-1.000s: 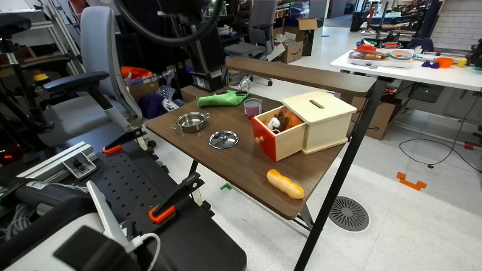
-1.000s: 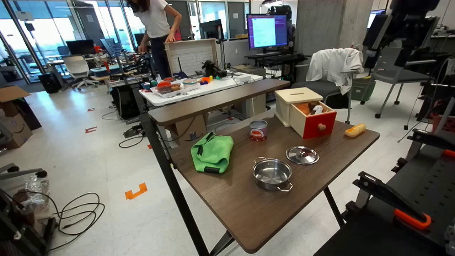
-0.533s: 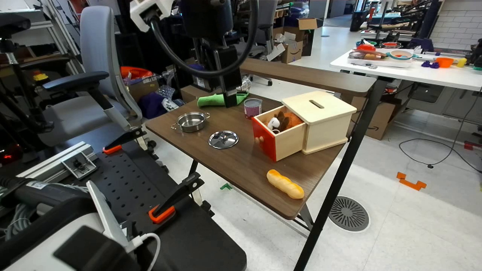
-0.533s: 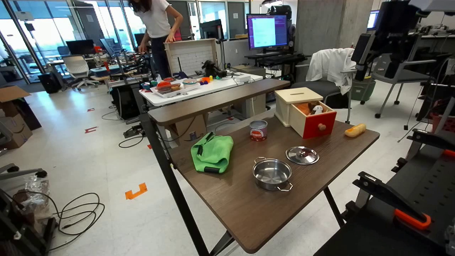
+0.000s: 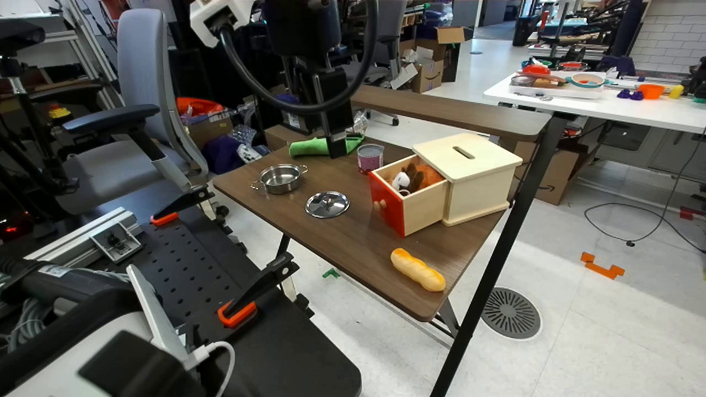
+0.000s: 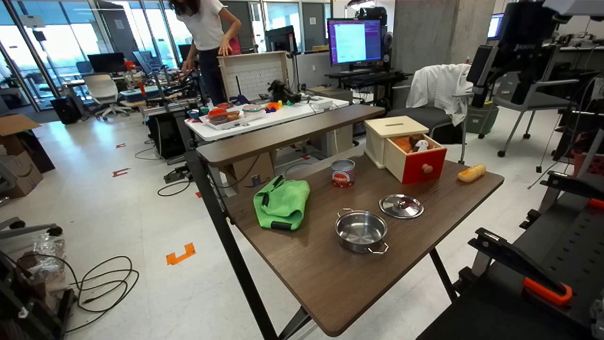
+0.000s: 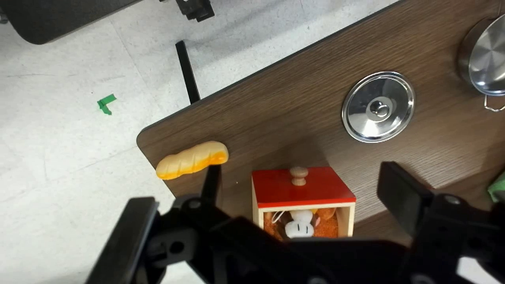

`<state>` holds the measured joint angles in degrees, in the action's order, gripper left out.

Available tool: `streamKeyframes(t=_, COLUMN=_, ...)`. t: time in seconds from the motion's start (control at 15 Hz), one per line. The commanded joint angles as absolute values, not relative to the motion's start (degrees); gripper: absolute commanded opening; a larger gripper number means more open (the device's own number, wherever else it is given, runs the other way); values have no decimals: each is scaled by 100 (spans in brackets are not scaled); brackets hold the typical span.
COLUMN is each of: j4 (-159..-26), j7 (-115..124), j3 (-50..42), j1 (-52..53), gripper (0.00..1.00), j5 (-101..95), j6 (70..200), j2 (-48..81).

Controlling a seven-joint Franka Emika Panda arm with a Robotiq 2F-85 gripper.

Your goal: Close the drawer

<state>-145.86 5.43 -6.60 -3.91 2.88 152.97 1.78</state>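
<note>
The drawer has a red front with a round wooden knob and shows in both exterior views [image 5: 388, 205] [image 6: 417, 171]. It stands pulled out of its pale wooden box [image 5: 481, 184], which sits on the brown table [image 6: 302, 264]. An orange and brown-white plush toy [image 5: 422, 179] lies in the drawer. My gripper [image 6: 499, 94] is open and empty, up in the air and apart from the drawer. In the wrist view my gripper [image 7: 305, 185] has its fingers spread, and the drawer [image 7: 276, 189] shows between them. The box is hidden behind the gripper there.
A metal lid [image 5: 327, 204], a metal pot [image 6: 361, 231], a can [image 6: 343, 174] and a green cloth [image 6: 281, 203] lie left of or before the box. An orange bread-like thing [image 5: 417, 270] lies near the table corner. A raised shelf [image 6: 291, 135] runs along the table's back.
Between one second and half a second ago my arm came down and over the table, rightward in one exterior picture and leftward in the other. Since then it is still. The drawer has not moved.
</note>
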Motion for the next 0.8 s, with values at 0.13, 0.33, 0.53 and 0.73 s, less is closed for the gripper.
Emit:
streamKeyframes(t=0.13, j4=-14435, j7=888, j3=-631, j1=-405, gripper=100, j5=20, j6=15537, j2=620)
streamKeyframes(t=0.33, j4=-14295, j7=1083, j3=-647, j1=-347, gripper=100, j5=-137, j6=15703, j2=962)
streamKeyframes(t=0.53, j4=-14043, j7=1293, j3=-678, j1=-265, gripper=100, j5=-220, j6=15689, j2=1378)
streamKeyframes(t=0.73, j4=-13731, j7=1479, j3=-731, j1=-154, gripper=100, j5=-271, j6=15689, j2=1859)
